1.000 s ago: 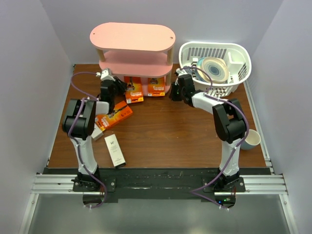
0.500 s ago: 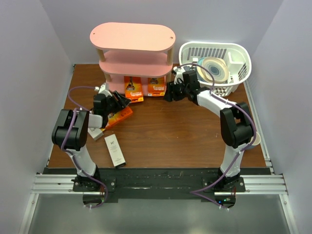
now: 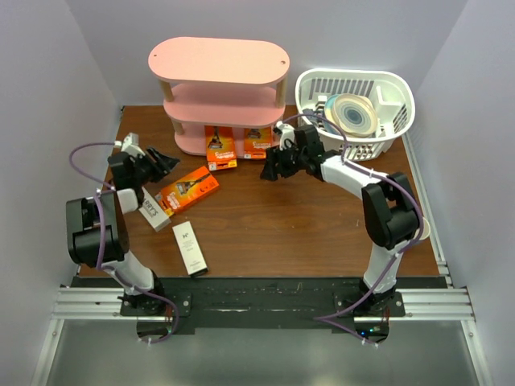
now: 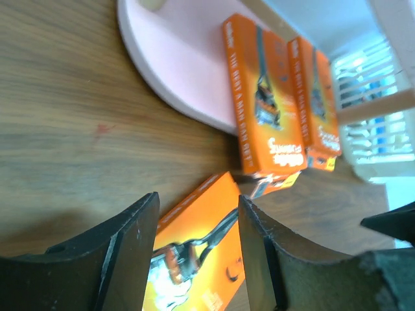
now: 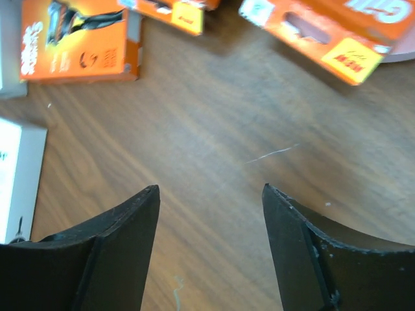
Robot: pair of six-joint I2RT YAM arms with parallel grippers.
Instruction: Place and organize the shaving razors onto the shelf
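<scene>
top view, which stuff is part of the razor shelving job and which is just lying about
Part of the job:
- pink three-tier shelf with pale wooden posts
- three flat orange razor packs
- two slim whitish-grey boxes

Just lying about:
- white slatted plastic basket
- round beige disc inside the basket

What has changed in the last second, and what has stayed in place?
The left gripper drew back from the shelf toward the left edge of the table; the right gripper backed off from the shelf toward the table's middle. Both are open and empty now. Unmoved: the left shelved pack, the right shelved pack, the loose orange pack, the near whitish box, the far whitish box and the basket.
</scene>
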